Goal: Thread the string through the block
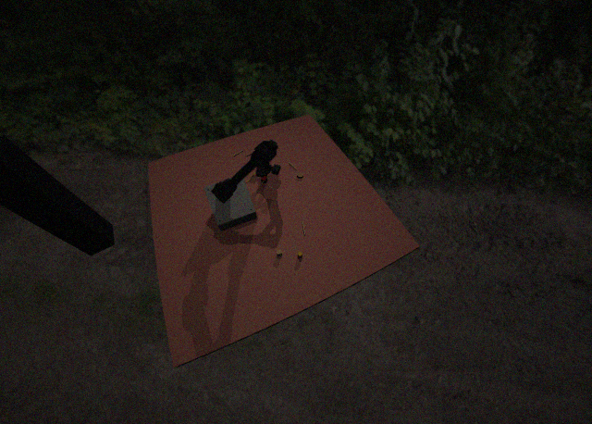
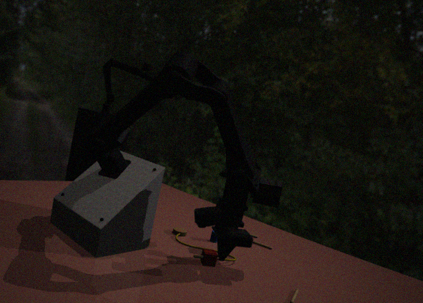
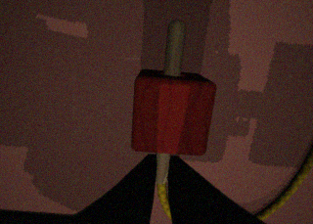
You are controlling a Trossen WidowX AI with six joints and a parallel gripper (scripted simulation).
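Note:
The red block (image 1: 264, 179) (image 2: 209, 257) (image 3: 173, 113) stands on the table (image 2: 273, 276). The thin wooden stick (image 2: 197, 256) (image 3: 175, 48) runs through its hole: the tip sticks out at the far side, and a short rear part shows at the near side. My gripper (image 2: 223, 259) (image 3: 161, 162) is shut on the stick's rear end, close to the block's near face and low over the table. The yellow string (image 2: 186, 244) (image 3: 293, 182) starts at that rear end, on the near side, and curves to the round button (image 2: 179, 231) near the arm's base.
A blue cylinder (image 2: 213, 237) stands behind the block. Loose sticks lie behind the gripper and elsewhere, one (image 1: 303, 228) near two small objects (image 1: 279, 253) (image 1: 300, 255). A dark round piece (image 1: 300, 176) lies beside another stick (image 1: 292, 167). The grey arm base (image 1: 241, 204) (image 2: 119, 204) stands near the block.

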